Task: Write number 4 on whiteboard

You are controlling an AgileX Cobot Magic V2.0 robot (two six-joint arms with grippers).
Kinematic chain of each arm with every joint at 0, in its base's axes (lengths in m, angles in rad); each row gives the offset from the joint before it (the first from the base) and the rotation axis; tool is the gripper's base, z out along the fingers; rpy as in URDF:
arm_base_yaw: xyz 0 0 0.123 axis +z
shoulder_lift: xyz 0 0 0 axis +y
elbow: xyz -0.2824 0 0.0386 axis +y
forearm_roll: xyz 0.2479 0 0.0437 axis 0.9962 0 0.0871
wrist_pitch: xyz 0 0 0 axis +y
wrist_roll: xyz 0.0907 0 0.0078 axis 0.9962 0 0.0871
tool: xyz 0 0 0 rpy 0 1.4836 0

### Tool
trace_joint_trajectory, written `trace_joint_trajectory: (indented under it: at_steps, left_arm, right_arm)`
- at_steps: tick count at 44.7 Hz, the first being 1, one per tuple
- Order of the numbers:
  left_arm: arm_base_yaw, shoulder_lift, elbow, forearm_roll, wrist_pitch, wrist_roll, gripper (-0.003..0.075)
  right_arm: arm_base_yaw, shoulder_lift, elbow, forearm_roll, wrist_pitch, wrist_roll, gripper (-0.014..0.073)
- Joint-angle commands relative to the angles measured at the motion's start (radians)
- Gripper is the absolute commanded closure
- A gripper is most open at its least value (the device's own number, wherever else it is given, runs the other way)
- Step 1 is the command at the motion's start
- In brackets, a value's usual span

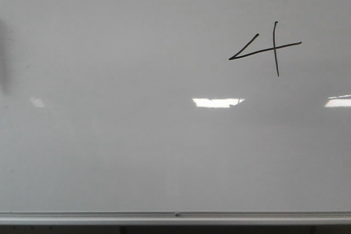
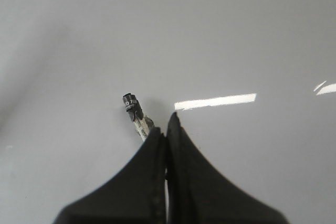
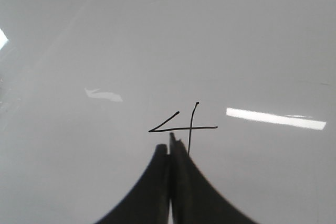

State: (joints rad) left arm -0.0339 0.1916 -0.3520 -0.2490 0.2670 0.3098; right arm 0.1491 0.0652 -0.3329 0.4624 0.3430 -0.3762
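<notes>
The whiteboard (image 1: 137, 152) fills every view. A thin black open-topped number 4 (image 1: 266, 51) is drawn at its upper right. Neither gripper shows in the front view. In the right wrist view my right gripper (image 3: 168, 142) is shut, its tips just short of the number 4 (image 3: 184, 128) on the whiteboard (image 3: 105, 40). In the left wrist view my left gripper (image 2: 165, 124) is shut before a bare stretch of whiteboard (image 2: 236, 35). A marker (image 2: 134, 114) with a black end sticks out slantwise from behind one finger; where it is gripped is hidden.
A silver metal rail (image 1: 175, 217) runs along the board's lower edge. Bright rectangular light reflections (image 1: 218, 102) lie across the glossy surface. A dark blurred shadow (image 1: 3, 58) sits at the board's far left.
</notes>
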Motion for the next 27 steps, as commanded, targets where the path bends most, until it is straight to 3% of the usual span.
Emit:
trace_joint_trajectory:
  at_steps: [1,6,12,27]
  left_arm:
    - [-0.008,0.01,-0.026,-0.014,-0.086,0.001,0.0741]
    - [-0.008,0.003,-0.012,0.006,-0.093,-0.028,0.0741]
    - [-0.008,-0.046,0.036,0.163,-0.12,-0.208,0.0741]
    - [-0.008,-0.212,0.288,0.184,-0.216,-0.28,0.0741]
  right_arm:
    - [-0.005,0.011,-0.022,0.014,-0.085,0.001,0.0653]
    - [-0.005,0.011,-0.022,0.014,-0.085,0.001,0.0653]
    - [-0.005,0.011,-0.022,0.014,-0.085,0.001,0.0653]
    - [-0.005,0.011,-0.022,0.014,-0.084,0.001,0.0653]
